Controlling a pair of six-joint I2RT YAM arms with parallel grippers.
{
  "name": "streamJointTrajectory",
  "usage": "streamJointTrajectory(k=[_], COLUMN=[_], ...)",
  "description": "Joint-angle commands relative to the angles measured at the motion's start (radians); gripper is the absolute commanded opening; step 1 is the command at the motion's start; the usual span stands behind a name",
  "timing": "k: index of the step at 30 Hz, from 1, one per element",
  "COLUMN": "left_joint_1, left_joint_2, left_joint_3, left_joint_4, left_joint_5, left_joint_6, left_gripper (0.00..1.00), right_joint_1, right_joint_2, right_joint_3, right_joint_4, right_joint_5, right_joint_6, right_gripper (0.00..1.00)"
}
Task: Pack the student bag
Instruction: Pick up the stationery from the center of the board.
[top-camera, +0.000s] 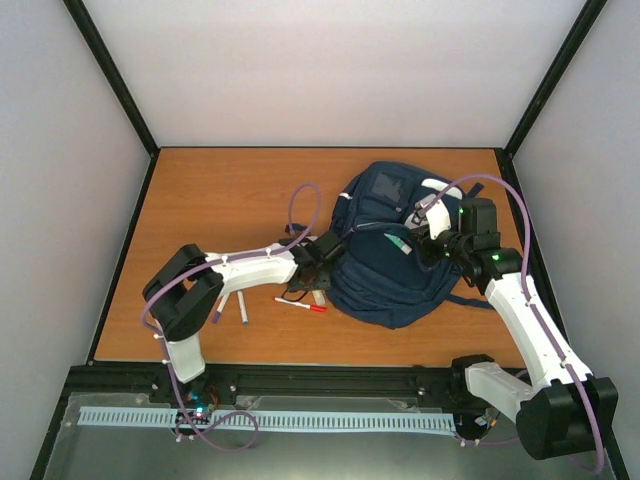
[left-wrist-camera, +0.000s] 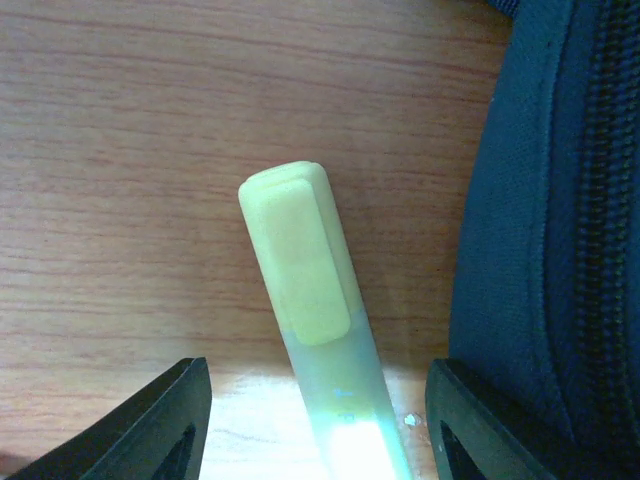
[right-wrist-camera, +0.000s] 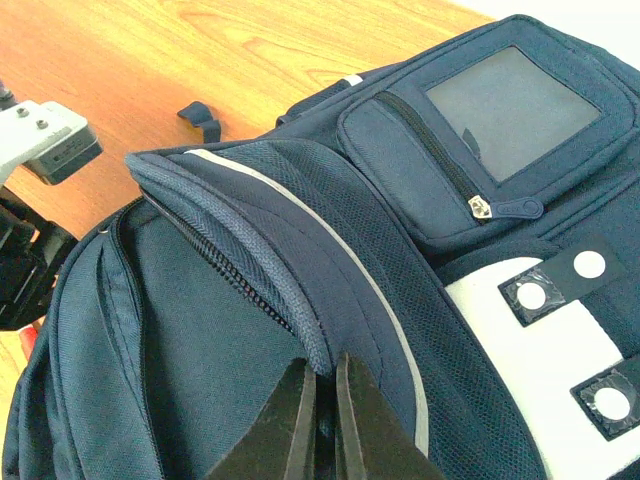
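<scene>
Beside the student bag's (top-camera: 385, 270) left flank, a yellow highlighter (left-wrist-camera: 300, 260) lies on the bench (top-camera: 220, 200) between the spread fingers of the left end effector (left-wrist-camera: 318, 365), not yet clamped. The right end effector (right-wrist-camera: 322, 375), at the bag's right side, is pressed together on the zippered lip of the main opening, lifting it. A red-capped pen (top-camera: 300, 304) and two more pens (top-camera: 242, 308) lie loose further left of the bag, so packing looks early: whether anything is inside yet cannot be told. The bag lies flat, front side up, its long axis running roughly near-to-far across the bench, windowed pocket (right-wrist-camera: 510, 105) at the far end. I judge its opening to face the near side.
</scene>
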Motion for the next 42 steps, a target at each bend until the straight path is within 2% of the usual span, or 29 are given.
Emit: streamJointTrajectory(k=[1, 8, 19, 25, 33, 38, 42], left_joint_1=[0.009, 0.018, 0.049, 0.06, 0.06, 0.06, 0.06], left_joint_2=[0.038, 0.068, 0.054, 0.057, 0.08, 0.072, 0.019], left_joint_3=[0.041, 0.042, 0.041, 0.035, 0.055, 0.082, 0.171], left_joint_4=[-0.003, -0.013, -0.086, -0.099, -0.12, -0.152, -0.265], left_joint_5=[0.003, 0.037, 0.04, 0.057, 0.08, 0.04, -0.024], left_joint_6=[0.01, 0.048, 0.156, 0.19, 0.242, 0.252, 0.296], left_gripper=[0.61, 0.55, 0.37, 0.36, 0.2, 0.19, 0.15], right_joint_1=[-0.019, -0.02, -0.024, -0.025, -0.025, -0.025, -0.03], right_joint_2=[-0.028, -0.029, -0.032, -0.029, -0.026, -0.024, -0.025], right_joint_3=[-0.001, -0.003, -0.004, -0.004, -0.006, -0.006, -0.01], right_joint_4=[0.07, 0.065, 0.063, 0.06, 0.058, 0.057, 0.051], right_joint_5=[0.005, -0.006, -0.012, -0.017, -0.02, -0.02, -0.035], right_joint_6=[-0.008, -0.017, -0.018, -0.017, -0.021, -0.022, -0.025], right_gripper=[0.03, 0.03, 0.03, 0.03, 0.03, 0.03, 0.03])
